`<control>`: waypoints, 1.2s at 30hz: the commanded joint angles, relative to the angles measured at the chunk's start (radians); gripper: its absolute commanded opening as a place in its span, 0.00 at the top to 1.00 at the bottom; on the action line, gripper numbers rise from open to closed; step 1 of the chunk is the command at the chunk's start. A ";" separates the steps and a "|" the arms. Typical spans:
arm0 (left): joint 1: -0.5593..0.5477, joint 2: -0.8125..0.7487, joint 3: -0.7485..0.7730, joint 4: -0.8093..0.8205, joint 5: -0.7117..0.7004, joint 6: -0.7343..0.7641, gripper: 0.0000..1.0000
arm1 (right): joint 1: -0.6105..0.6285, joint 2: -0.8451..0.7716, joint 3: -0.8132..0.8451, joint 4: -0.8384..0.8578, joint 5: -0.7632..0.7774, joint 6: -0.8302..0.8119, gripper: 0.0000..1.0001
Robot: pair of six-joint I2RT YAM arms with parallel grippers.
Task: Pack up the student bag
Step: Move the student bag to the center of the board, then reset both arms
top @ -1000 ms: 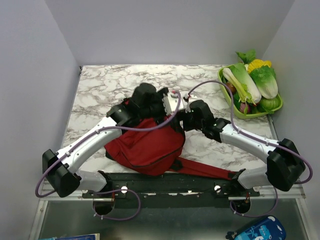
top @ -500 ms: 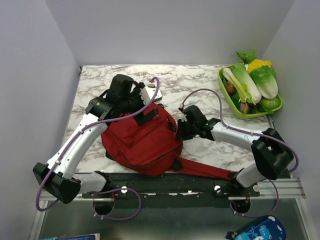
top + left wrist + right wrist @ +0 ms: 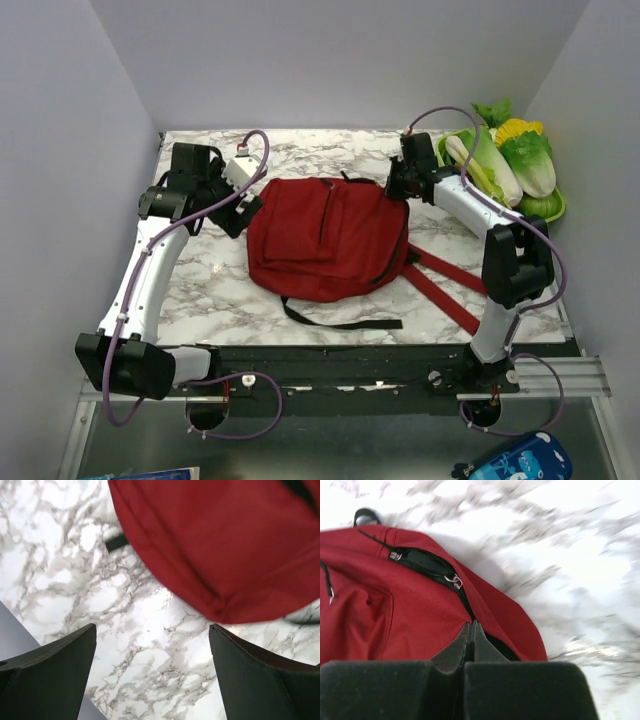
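Note:
The student bag (image 3: 330, 240), a dark red backpack, lies flat in the middle of the marble table, with its red straps (image 3: 440, 285) trailing to the near right. My right gripper (image 3: 397, 187) is at the bag's far right corner. In the right wrist view its jaws (image 3: 471, 625) are pressed together, shut on the bag's (image 3: 395, 610) fabric edge beside the partly open black zipper (image 3: 437, 570). My left gripper (image 3: 243, 212) hovers just left of the bag. It (image 3: 152, 630) is wide open over bare marble, with the bag's rim (image 3: 225, 540) just ahead.
A green basket (image 3: 500, 230) of vegetables stands at the far right corner, just behind the right arm. A thin black webbing strap (image 3: 340, 322) lies at the bag's near side. A blue pencil case (image 3: 515, 462) sits below the table's front edge. Grey walls enclose three sides.
The bag has moved from the near edge up to mid-table and now lies spread flat. The right gripper closed and travelled far right with it. The left arm swung out to the left.

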 commanded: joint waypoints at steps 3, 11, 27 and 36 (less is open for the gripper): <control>0.034 -0.047 -0.150 0.093 -0.023 -0.020 0.01 | -0.020 0.029 0.064 -0.101 0.099 -0.037 0.80; 0.034 -0.082 -0.216 0.251 0.003 -0.204 0.01 | 0.014 -0.183 -0.054 -0.063 0.013 -0.069 0.00; 0.036 -0.209 -0.316 0.386 -0.146 -0.370 0.01 | 0.032 -0.641 -0.434 0.077 -0.116 -0.098 0.00; 0.036 -0.283 -0.411 0.437 -0.167 -0.385 0.01 | 0.032 -0.810 -0.545 0.091 -0.109 -0.114 0.00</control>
